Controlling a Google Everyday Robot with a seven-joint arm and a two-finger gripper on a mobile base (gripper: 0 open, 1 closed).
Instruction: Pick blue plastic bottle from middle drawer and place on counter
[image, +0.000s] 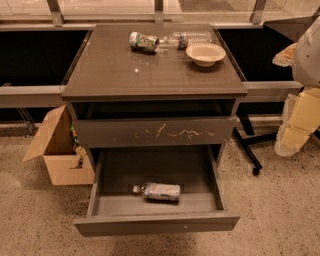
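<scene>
The middle drawer is pulled out toward the near side, and its grey inside is laid open to view. The blue plastic bottle is seen lying on its side on the drawer floor, about midway between the left and right walls and closer to the near front panel than to the far end. Its white cap is turned to the left.

Above the open drawer, a drawer front with white scratch marks is shut. The counter is topped at its far end by three things: a crushed green-printed container on its side, a longer clear bottle laid just to its right, and a pale bowl set upright at the far right, just near of that bottle.

The gripper is found at the right edge of the scene, beside the cabinet and well apart from the blue plastic bottle. It is spread open.

An open cardboard box is placed on the speckled floor against the cabinet's left side.
</scene>
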